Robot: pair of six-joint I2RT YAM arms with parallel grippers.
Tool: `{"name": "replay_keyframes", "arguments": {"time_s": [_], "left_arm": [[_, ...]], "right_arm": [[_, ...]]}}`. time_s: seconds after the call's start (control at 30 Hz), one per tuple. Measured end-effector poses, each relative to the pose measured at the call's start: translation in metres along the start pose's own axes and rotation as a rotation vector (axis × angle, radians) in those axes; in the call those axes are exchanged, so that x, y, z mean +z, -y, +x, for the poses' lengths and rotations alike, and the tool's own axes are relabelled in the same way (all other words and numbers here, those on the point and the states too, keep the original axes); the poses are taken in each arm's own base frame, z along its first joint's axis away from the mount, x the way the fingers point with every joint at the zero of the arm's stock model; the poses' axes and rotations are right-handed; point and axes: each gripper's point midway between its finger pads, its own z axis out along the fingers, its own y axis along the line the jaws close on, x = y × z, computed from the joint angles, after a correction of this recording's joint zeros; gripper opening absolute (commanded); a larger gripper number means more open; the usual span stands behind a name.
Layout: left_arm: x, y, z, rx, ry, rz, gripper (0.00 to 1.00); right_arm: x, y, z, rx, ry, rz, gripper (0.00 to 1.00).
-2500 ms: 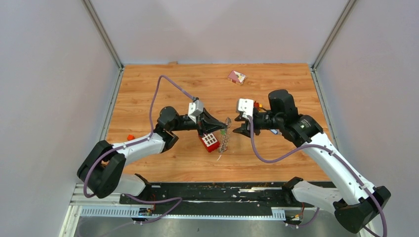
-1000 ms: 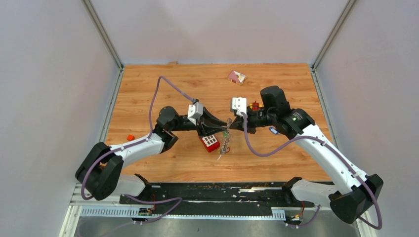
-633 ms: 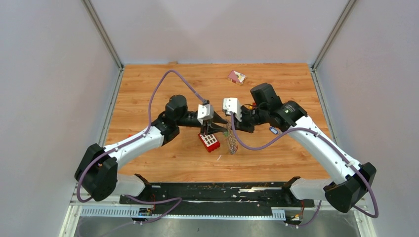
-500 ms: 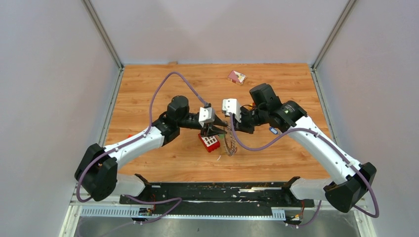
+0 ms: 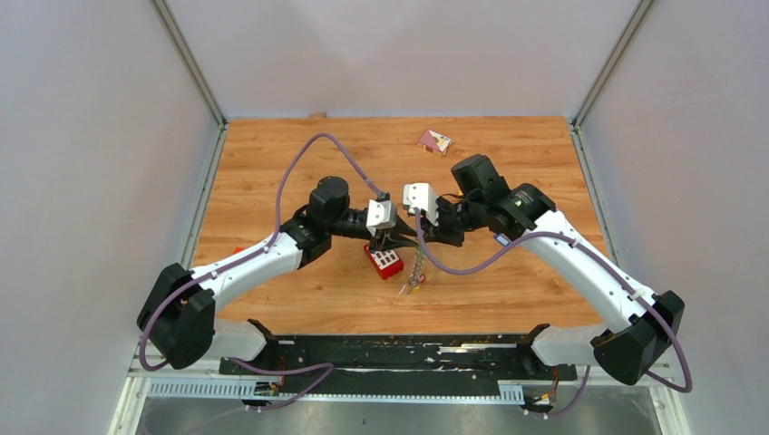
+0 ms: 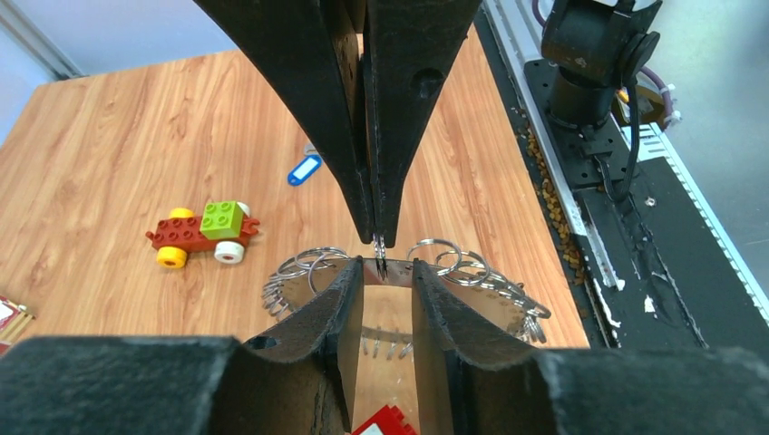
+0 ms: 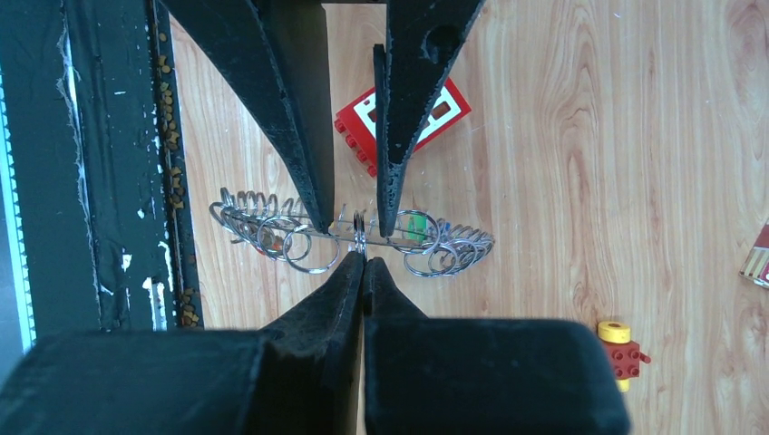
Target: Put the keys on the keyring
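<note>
- The table [image 5: 299,163] carries the loose pieces, and the work goes on above its middle.
- The right gripper [image 7: 363,261] is pinched fully closed on the rim of the keyring [image 7: 458,245]. The ring is on edge, just beside the red brick as seen from above. I cannot tell whether its lowest part touches the wood.
- The left gripper [image 6: 382,275] has its jaws apart, one finger on each side of the right one's tip, both against the same stretch of rim. I judge it clamps nothing.
- One narrow pinch seems to be all that holds the ring. A nudge from the left fingers could twist it loose.
- The tips are crowded together, so closing the left jaws here could strike the right fingers instead of the metal.
- A blue-tagged key [image 6: 305,169] lies on the table well apart from the ring, unthreaded, with neither tool free to fetch it.
</note>
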Motion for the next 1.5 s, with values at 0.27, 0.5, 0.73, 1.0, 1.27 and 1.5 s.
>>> {"name": "replay_keyframes", "arguments": {"time_s": [0.27,0.5,0.73,1.0,1.27,1.5], "left_arm": [[0.001,-0.002,-0.005,0.018,0.019,-0.006,0.25],[0.001,-0.003,-0.007,0.025,0.026,-0.009,0.19],[0.002,-0.003,-0.007,0.022,0.026,-0.005,0.13],[0.003,-0.004,-0.006,0.001,0.03,-0.008,0.0],[-0.001,-0.006,-0.004,-0.101,0.094,-0.057,0.0],[-0.014,-0.008,-0.025,-0.203,0.263,-0.112,0.0]], "right_arm": [[0.0,0.001,0.001,0.0,-0.004,0.005,0.0],[0.0,0.001,0.001,0.004,-0.003,0.004,0.0],[0.0,0.0,0.0,0.009,-0.001,0.002,0.0],[0.0,-0.001,0.0,0.016,-0.002,0.001,0.01],[-0.001,0.001,0.001,0.03,0.041,0.037,0.31],[-0.025,0.002,-0.008,0.012,0.212,0.132,0.31]]}}
